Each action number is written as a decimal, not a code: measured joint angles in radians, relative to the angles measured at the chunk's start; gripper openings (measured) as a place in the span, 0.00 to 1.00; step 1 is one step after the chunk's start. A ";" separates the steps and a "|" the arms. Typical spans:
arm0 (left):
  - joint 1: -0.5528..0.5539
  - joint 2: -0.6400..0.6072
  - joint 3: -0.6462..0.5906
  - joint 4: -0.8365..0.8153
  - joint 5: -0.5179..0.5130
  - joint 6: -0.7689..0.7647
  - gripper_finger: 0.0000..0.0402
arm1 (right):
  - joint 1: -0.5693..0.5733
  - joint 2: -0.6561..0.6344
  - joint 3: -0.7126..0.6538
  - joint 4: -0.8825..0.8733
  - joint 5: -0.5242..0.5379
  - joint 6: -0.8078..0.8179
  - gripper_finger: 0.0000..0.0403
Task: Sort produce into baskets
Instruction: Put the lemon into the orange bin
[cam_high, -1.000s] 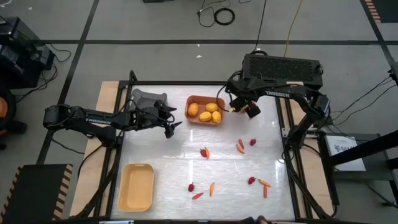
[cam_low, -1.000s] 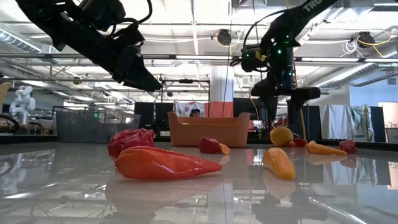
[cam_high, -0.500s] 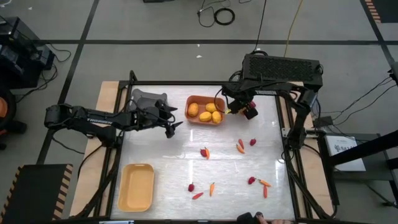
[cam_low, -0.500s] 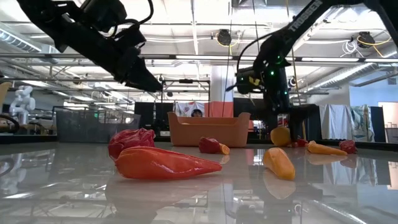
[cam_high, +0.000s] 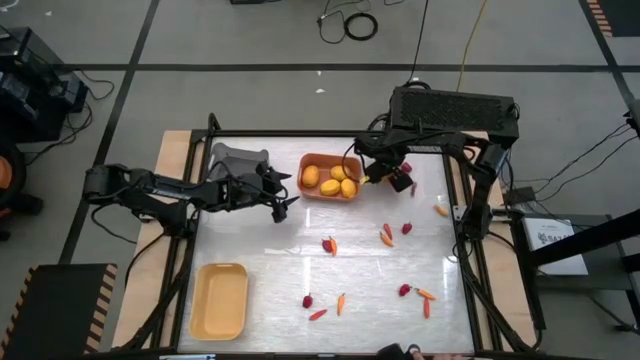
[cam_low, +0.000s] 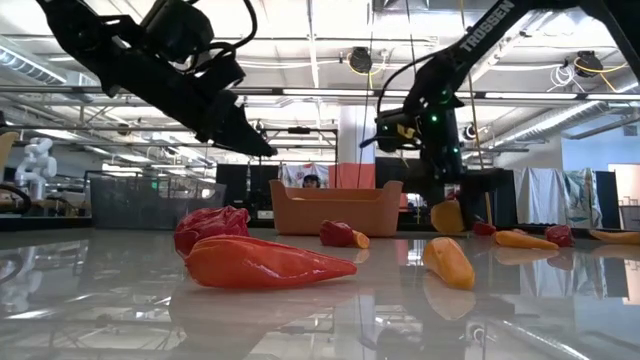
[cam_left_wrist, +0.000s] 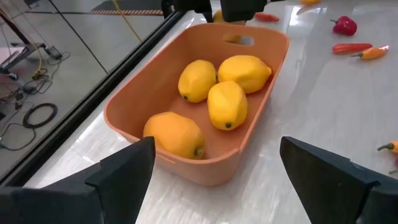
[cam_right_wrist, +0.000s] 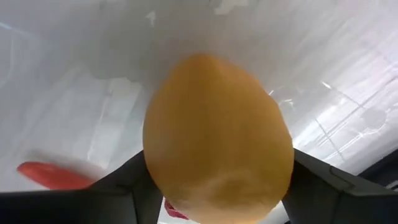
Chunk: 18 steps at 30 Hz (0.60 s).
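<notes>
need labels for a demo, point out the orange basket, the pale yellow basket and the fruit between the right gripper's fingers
orange basket (cam_left_wrist: 255, 140): left wrist view, its near outer wall.
pale yellow basket (cam_high: 219, 301): high view, its bare floor.
yellow-orange fruit (cam_right_wrist: 217, 140): right wrist view, middle of its rounded skin, between the right gripper's fingers.

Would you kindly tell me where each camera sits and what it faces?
High view: overhead, straight down; both arms, orange basket.
Low view: table height, looking level across; both arms overhead, same basket.
Left wrist view: facing the basket; open left gripper.
Right wrist view: facing the table; right gripper around a yellow fruit.
High, low and left wrist views share the basket.
</notes>
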 joint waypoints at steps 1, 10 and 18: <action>0.000 -0.001 0.000 0.000 0.000 0.000 0.88 | 0.005 0.000 0.009 -0.005 0.000 0.002 0.59; 0.000 -0.020 0.000 -0.090 0.000 -0.003 0.88 | 0.060 -0.001 0.143 -0.184 0.016 0.189 0.59; -0.008 -0.110 0.000 -0.178 -0.001 -0.035 0.88 | 0.158 -0.002 0.316 -0.328 0.051 0.364 0.59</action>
